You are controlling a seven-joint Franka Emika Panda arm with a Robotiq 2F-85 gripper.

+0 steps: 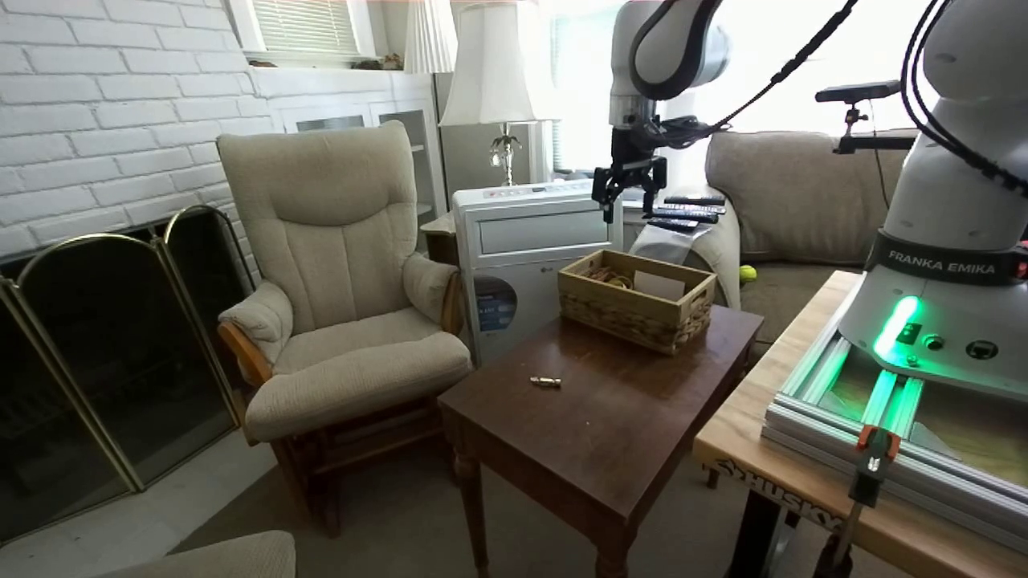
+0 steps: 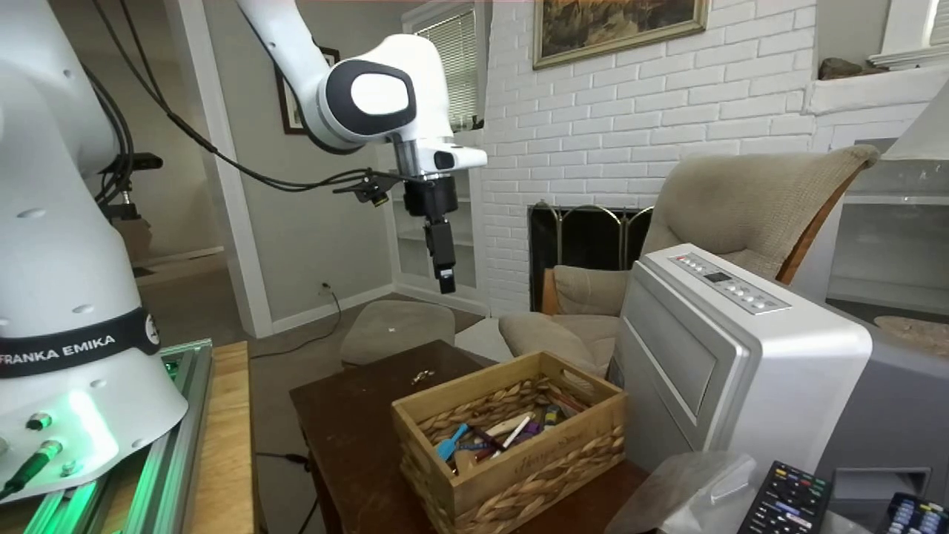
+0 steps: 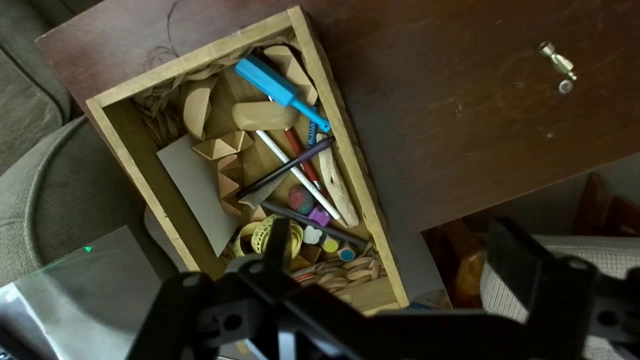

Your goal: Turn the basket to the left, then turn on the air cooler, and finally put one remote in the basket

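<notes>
We saw the Robotiq gripper [image 1: 629, 211] hanging in the air, higher than the wicker basket [image 1: 617, 315] and apart from it, its two fingers [image 3: 515, 260] spread wide and holding nothing. The basket stood upright on the dark wooden table [image 1: 610, 421], at the end nearest the couch [image 1: 803, 193]. In the wrist view we looked down into it and made out a blue paddle-shaped piece [image 3: 270, 81], a white pen or pencil [image 3: 315, 192], a white card [image 3: 195, 190] tilted along one long wall, several pale wooden blocks [image 3: 262, 115] and a coil of yellow measuring tape [image 3: 260, 237], the last partly hidden by a finger. Just beside the table we found the air cooler [image 2: 741, 356], its control panel [image 2: 730, 283] set into the flat top; we could not tell whether it was running. Several remote controls [image 1: 687, 215] lay close together on the couch arm [image 1: 721, 250], outside the basket, with clear plastic [image 2: 671, 487] draped near them. On the table, apart from the basket, we noted a small brass fitting [image 1: 546, 382], with a tiny round piece [image 3: 565, 86] next to it in the wrist view. A cream armchair [image 1: 337, 257] stood near the air cooler, and a yellow-green ball [image 1: 748, 274] rested on the couch.
</notes>
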